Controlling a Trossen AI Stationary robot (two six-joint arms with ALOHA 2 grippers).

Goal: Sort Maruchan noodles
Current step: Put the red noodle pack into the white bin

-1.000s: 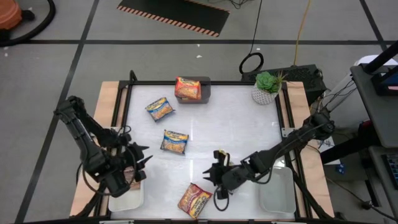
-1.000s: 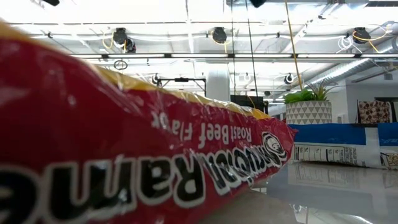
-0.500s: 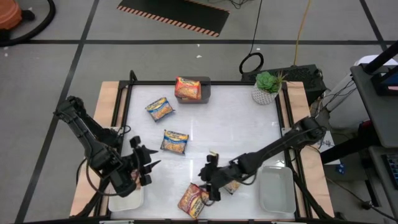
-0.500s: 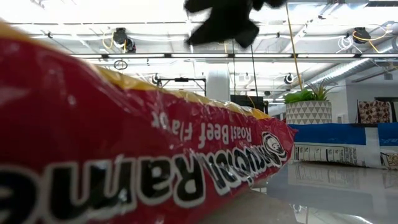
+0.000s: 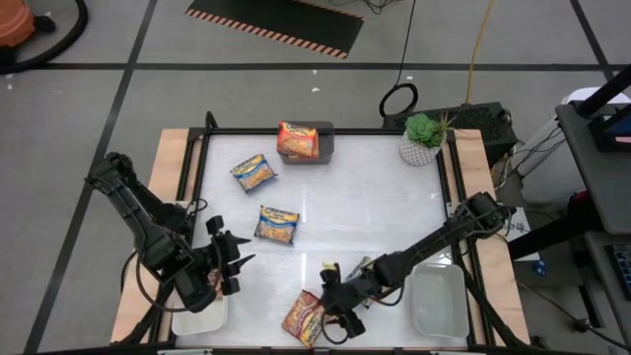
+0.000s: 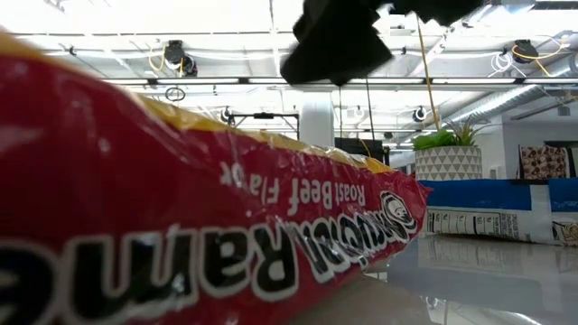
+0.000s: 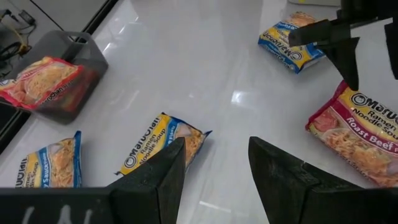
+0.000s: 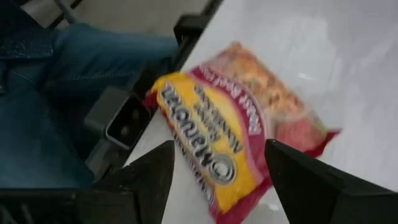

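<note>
A: Although hanging right over the red-and-yellow flat plastic ramen packet point(image 5: 309, 318) at the table's near edge, grips nothing: right gripper point(image 5: 333, 301) released, with fingers spread to either side of the packet and clear of it. Why placed so?

B: Probably lined up for a pick. Lies flat on the glossy white tabletop, label up, so calls for a straight drop and a pinch across the short side. Might slide on that slick surface, or skid off the edge close beside it.

A: And the left gripper point(image 5: 232, 264)?

B: Waiting near the left edge, also unclenched and empty, pointed across the table toward a blue-and-yellow plastic packet point(image 5: 278, 225).

A: Containers?

B: Small dark grey bin point(image 5: 326, 146) at the far edge, holding one orange-red packet point(image 5: 298, 140), propped on the rim rather than sunk inside. Left white rectangular tray point(image 5: 202, 318) at the near left corner, half hidden under the left arm; cannot tell what sits in it. Right white rectangular tray point(image 5: 439, 306) at the near right corner, showing only bare bottom.

A: Loose otherwise?

B: Second blue-and-yellow packet point(image 5: 254, 173) nearer the bin, and a third blue-and-yellow packet point(image 7: 292, 46) close by the right arm, seen from the left wrist. Sorting judged barely begun: one binned, four loose.

A: Anything in the way?

B: Only a small potted green plant point(image 5: 424, 138) at the far right corner, well apart from the pick.
</note>
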